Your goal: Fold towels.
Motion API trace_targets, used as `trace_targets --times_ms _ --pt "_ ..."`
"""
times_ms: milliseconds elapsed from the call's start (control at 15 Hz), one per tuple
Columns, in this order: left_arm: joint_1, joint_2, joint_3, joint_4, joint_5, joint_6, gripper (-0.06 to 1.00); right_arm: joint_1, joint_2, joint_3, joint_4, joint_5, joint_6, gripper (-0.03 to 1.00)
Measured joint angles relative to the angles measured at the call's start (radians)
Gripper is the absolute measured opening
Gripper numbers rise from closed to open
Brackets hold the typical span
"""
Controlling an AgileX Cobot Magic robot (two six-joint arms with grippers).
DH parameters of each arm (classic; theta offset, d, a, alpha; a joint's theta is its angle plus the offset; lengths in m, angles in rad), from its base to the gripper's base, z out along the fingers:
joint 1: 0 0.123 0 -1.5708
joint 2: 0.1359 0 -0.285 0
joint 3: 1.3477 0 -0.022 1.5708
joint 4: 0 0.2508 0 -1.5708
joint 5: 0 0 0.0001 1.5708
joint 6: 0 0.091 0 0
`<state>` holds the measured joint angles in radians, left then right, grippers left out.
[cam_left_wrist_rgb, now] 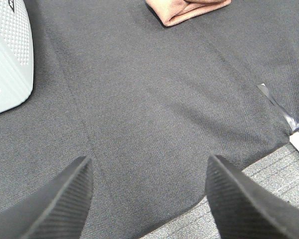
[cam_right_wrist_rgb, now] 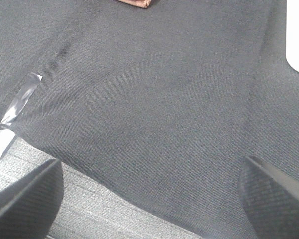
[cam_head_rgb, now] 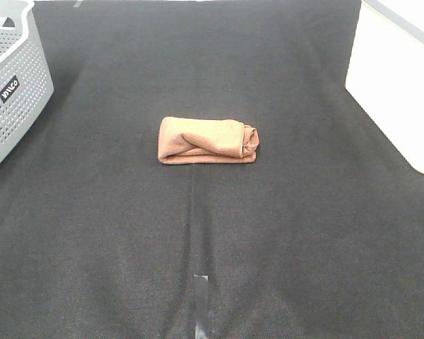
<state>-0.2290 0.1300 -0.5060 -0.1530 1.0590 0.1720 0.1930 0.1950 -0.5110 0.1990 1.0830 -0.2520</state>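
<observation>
- The towel (cam_head_rgb: 208,140) lies folded into a small, thick bundle at the middle of the worktop (cam_head_rgb: 290,233), which is covered in dark cloth; its rolled end faces right.
- A grey perforated basket (cam_head_rgb: 13,85) stands at the far left, well apart from the towel.
- A white box (cam_head_rgb: 399,85) sits at the far right edge.
- A strip of tape (cam_head_rgb: 201,304) lies on the cloth at the near middle.
- The left gripper (cam_left_wrist_rgb: 148,199) hangs over the near edge, jaws part open, holding nothing.
- The right gripper (cam_right_wrist_rgb: 152,199) hangs likewise, jaws wide and empty.
</observation>
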Motion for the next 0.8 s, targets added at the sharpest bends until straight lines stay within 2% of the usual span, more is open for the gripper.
trace_targets --times_ms 333,467,667,800 --pt "0.015 0.0 0.0 -0.001 0.0 0.001 0.63 0.0 0.0 0.0 0.0 -0.001 0.0 0.89" --pt "0.078 0.0 0.0 -0.001 0.0 0.001 0.63 -0.018 -0.006 0.0 0.001 -0.001 0.0 0.88" --pt "0.207 -0.04 0.0 0.001 -0.002 0.001 0.63 -0.113 -0.096 0.0 0.004 -0.002 0.0 0.88" --pt "0.229 -0.11 0.0 0.001 -0.001 0.001 0.63 -0.142 -0.155 0.0 0.007 -0.002 0.0 0.88"
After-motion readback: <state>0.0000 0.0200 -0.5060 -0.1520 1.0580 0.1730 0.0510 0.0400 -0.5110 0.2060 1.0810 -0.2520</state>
